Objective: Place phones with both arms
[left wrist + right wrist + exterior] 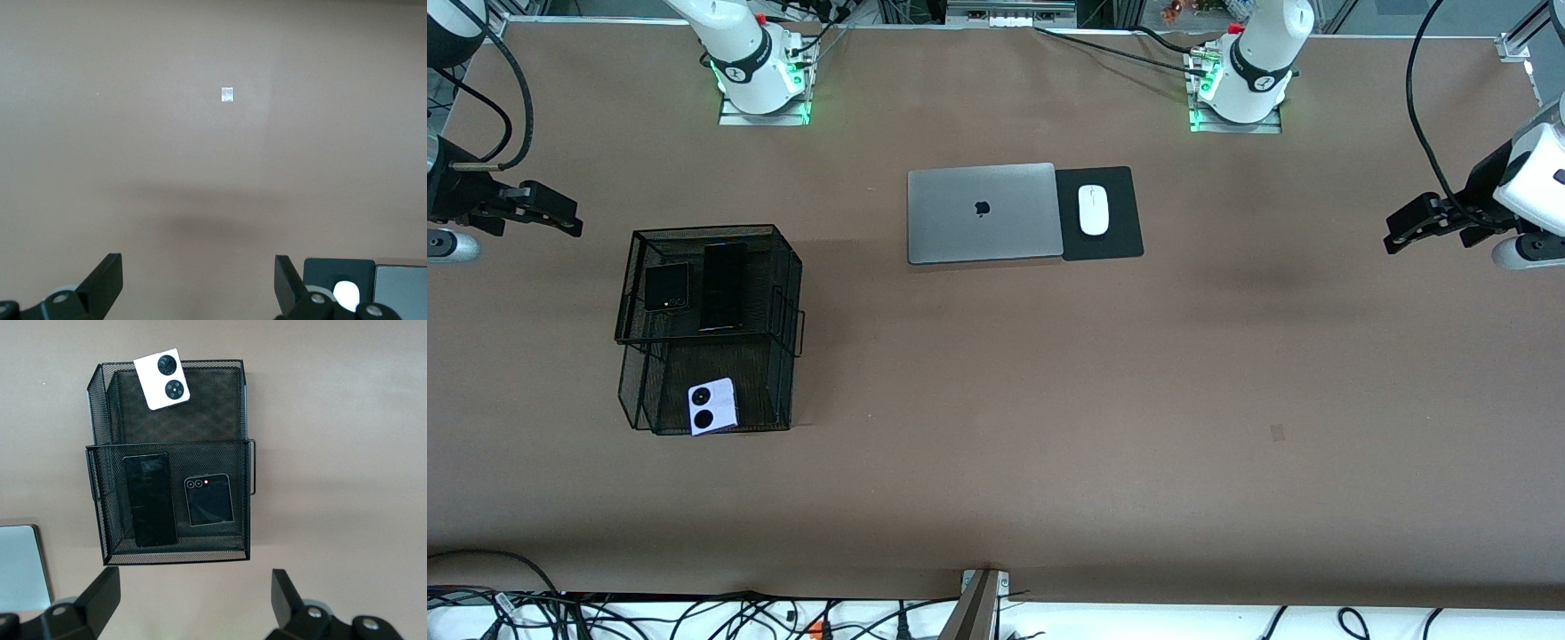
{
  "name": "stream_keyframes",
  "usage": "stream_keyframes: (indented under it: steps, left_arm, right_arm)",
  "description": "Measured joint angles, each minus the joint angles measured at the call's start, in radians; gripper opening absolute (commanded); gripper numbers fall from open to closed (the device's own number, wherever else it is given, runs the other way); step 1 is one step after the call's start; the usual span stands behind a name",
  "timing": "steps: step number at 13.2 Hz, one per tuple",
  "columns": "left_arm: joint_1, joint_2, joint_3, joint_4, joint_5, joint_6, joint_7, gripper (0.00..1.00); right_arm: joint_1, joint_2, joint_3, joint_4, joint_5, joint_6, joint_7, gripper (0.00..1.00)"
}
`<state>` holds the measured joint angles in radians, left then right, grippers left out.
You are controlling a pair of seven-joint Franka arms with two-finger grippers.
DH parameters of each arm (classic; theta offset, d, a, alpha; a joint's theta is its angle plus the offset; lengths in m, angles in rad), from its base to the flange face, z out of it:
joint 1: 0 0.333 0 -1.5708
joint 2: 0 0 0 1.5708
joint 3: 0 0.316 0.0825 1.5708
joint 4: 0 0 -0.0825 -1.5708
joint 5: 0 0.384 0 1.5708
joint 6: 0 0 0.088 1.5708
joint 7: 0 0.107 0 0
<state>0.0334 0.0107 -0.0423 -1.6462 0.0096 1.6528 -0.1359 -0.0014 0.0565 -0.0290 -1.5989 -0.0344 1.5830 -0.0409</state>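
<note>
Phones (712, 406) in mesh rack (783, 293) (three), right gripper (551, 212) beside it, left gripper (1414, 227) well apart, both open

Apple logo on silver laptop (983, 213), no readable text

All three phones sit in the black mesh organizer (787, 293) toward the right arm's end of the surface. Upper tier: slim black slab phone (723, 286) lying flat, small square black flip phone (667, 287) folded shut just beside it, apart. Lower tier, nearer the front camera: lilac-white flip phone (712, 406), two black lenses up, tilted, resting at the wall.
</note>
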Motion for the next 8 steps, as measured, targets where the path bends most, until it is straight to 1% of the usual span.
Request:
stream_keyframes:
  steps: [8]
  left_arm:
    - [0.001, 0.000, 0.000, 0.000, 0.000, -0.004, 0.000, 1.00]
  right_arm:
    - [-0.003, 0.000, 0.000, 0.000, 0.000, 0.008, 0.001, 1.00]
